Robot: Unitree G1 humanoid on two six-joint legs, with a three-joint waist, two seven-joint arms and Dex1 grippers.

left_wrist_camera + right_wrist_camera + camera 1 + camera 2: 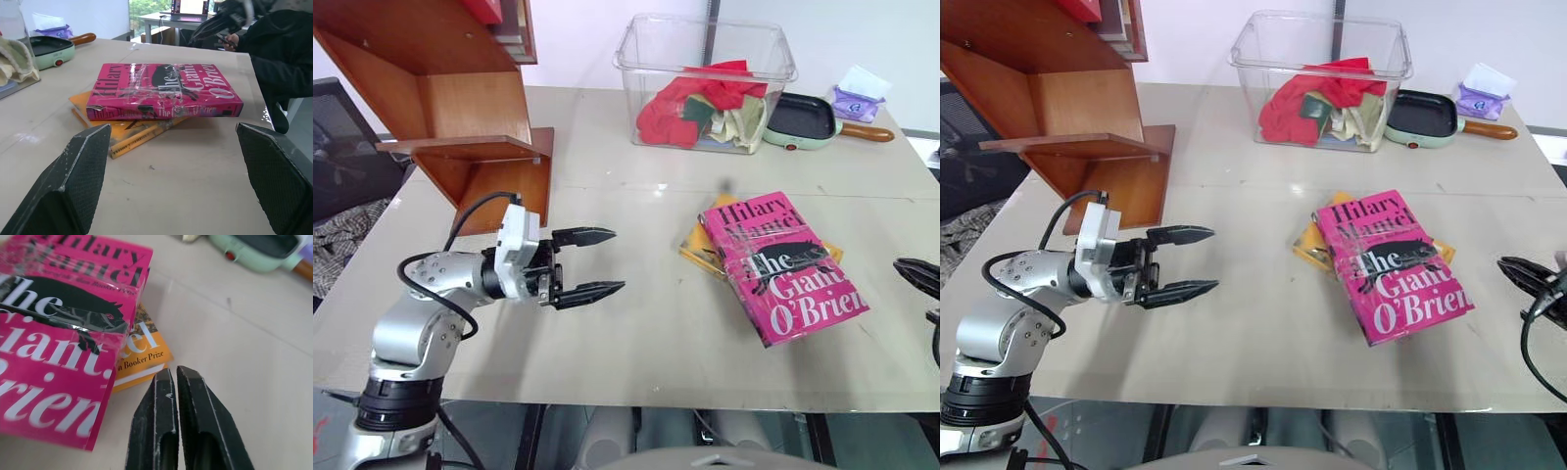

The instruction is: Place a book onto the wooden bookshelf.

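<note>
Book (785, 264) right of open left claw (601, 262)

Head eyes overlook table (636, 333) (wrist views closer).

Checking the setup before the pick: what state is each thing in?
pink book: closed, flat atop the yellow-orange book.
wooden bookshelf: upright on the table, ledge bare.
clear bin: lidless, cloths inside.
left tool: open, empty.
right tool: shut, empty.
</note>
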